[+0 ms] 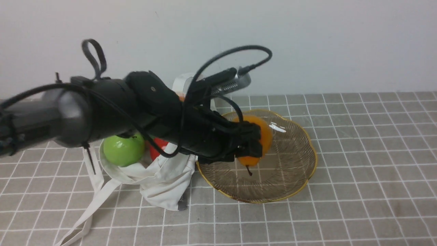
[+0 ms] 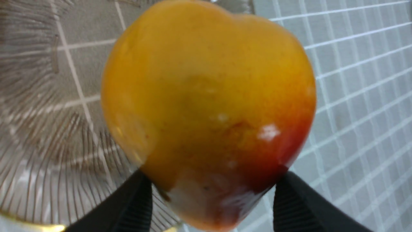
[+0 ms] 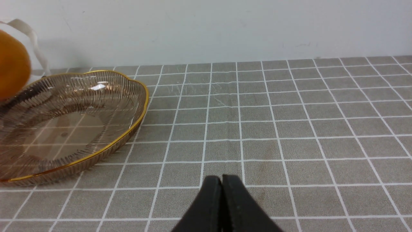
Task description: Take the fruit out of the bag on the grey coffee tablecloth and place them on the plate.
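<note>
My left gripper (image 1: 254, 143) is shut on the orange-yellow pear (image 1: 264, 136) with a red blush and holds it above the ribbed, gold-rimmed glass plate (image 1: 293, 181). In the left wrist view the pear (image 2: 206, 106) fills the frame between my two black fingers (image 2: 289, 199), with the plate (image 2: 35, 138) below it. The off-white canvas bag (image 1: 160, 181) lies left of the plate, with a green apple (image 1: 123, 150) and a red fruit (image 1: 158, 150) in its mouth. My right gripper (image 3: 222, 180) is shut and empty over the grey checked tablecloth (image 3: 289, 129), right of the plate (image 3: 106, 148).
The bag's long strap (image 1: 92, 205) trails toward the front left over the cloth (image 1: 358, 191). A white wall (image 1: 341, 44) stands behind the table. My left arm (image 1: 102, 109) hides much of the bag and the plate's left side.
</note>
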Motion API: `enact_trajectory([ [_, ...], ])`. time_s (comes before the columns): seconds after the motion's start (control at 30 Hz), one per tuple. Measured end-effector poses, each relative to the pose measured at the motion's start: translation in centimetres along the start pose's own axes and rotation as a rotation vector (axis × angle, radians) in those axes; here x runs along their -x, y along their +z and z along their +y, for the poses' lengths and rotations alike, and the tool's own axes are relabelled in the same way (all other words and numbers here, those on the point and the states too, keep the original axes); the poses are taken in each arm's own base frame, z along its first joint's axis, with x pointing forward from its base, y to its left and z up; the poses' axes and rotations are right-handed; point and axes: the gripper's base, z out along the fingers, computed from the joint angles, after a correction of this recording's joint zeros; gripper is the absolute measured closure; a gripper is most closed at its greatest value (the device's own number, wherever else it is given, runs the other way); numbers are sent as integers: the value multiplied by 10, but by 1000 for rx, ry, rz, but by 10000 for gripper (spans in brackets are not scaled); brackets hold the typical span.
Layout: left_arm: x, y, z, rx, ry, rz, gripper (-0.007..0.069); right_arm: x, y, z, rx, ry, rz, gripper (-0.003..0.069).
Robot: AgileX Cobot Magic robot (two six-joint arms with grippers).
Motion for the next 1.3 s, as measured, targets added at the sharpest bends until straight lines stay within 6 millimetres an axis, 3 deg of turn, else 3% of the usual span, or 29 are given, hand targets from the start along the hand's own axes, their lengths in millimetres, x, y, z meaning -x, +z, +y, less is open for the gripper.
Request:
enact_trajectory([
  [0.17,-6,27,8,15,-30,8,200,0,0,0,0,0,0,674],
  [0.43,-9,43,17,30,-81,9,246,0,0,0,0,0,0,674],
  [0.53,-10,45,19,32,-81,14,193,0,0,0,0,0,0,674],
  [0.7,-8,45,17,25,-30,16,22,0,0,0,0,0,0,674],
  [0.8,-2,40,14,4,11,20,-3,0,0,0,0,0,0,674],
  [0.97,29,-4,12,-80,98,10,38,0,0,0,0,0,0,674],
  [1.03,44,-35,12,-118,103,-11,105,0,0,0,0,0,0,674],
  [1.1,51,-53,13,-136,101,-20,148,0,0,0,0,0,0,674],
  [1.2,64,-107,12,-172,144,-28,375,0,0,0,0,0,0,674],
  [1.23,65,-113,12,-171,150,-35,389,0,0,0,0,0,0,674],
  [1.27,63,-139,9,-172,197,-35,524,0,0,0,0,0,0,674],
  [1.3,61,-146,8,-172,218,-25,561,0,0,0,0,0,0,674],
])
